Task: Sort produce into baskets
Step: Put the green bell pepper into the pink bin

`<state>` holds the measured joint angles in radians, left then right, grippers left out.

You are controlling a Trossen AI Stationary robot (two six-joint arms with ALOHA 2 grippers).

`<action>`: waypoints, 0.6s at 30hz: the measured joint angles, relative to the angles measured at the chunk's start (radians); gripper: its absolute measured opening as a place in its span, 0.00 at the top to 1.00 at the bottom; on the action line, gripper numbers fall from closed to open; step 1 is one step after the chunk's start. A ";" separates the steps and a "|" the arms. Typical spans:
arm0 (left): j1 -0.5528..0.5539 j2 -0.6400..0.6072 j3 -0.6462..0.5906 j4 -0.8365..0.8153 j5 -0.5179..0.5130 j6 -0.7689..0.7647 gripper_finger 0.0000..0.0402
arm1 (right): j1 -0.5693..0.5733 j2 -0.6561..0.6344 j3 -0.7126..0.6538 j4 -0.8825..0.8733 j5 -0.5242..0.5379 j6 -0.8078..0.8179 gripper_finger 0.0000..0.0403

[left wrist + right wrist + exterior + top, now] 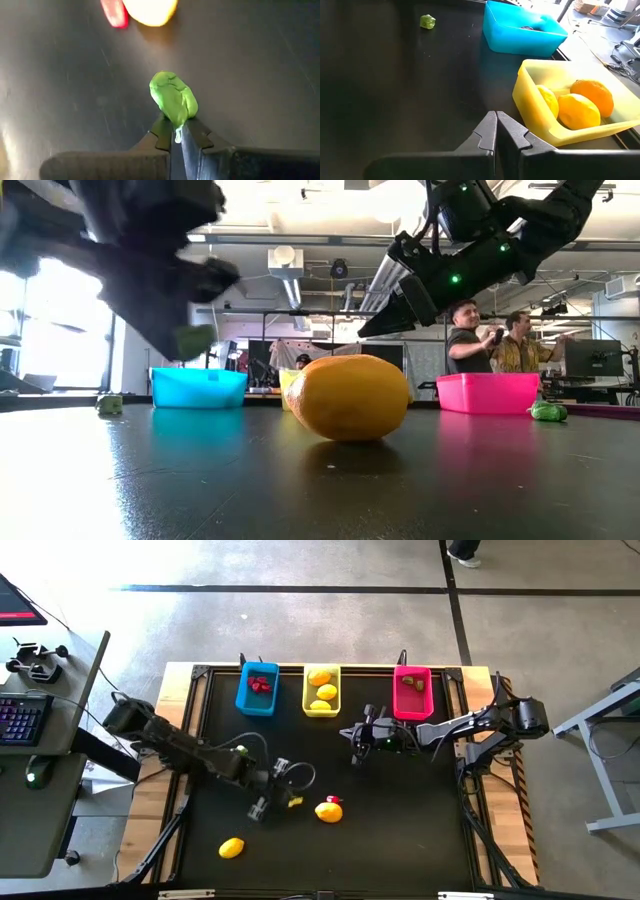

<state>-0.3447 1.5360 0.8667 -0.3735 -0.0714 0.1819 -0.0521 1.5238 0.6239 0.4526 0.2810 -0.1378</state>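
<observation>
the left gripper (176,134) was seen in the lower middle of the high view, its fingers (162,132) pinched on a small green piece (174,98), which was held clear of the dark table (400,820). just right of it in the high view a lemon (328,811) lay on the table with a red bit (336,800) touching its upper edge. a second lemon (231,847) was seen at the lower left of the table, well apart from the rest.

the right gripper (496,131) was placed right of centre in the high view, just below the gap between the yellow and pink baskets, with its fingers pressed together on nothing.

along the upper edge of the table three baskets were lined up: a blue basket (240,695) at left holding red bits, a yellow basket (306,695) in the middle with lemons inside, and a pink basket (398,708) at right with small dark pieces that could not be told apart. in the right wrist view another green piece (427,21) was seen alone on the table at upper left. in the low view, two people (490,340) were visible at the right, beyond the table.
</observation>
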 joint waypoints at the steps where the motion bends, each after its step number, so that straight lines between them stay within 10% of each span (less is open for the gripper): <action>1: 0.022 0.000 -0.026 0.057 0.029 0.009 1.00 | 0.000 0.000 0.000 0.000 0.000 -0.001 1.00; 18: 0.335 -0.013 -0.313 0.749 0.234 0.058 1.00 | -0.001 0.000 0.000 0.000 -0.071 -0.018 1.00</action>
<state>-0.0097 1.5230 0.5534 0.3750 0.1631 0.2398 -0.0528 1.5238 0.6239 0.4530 0.2095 -0.1558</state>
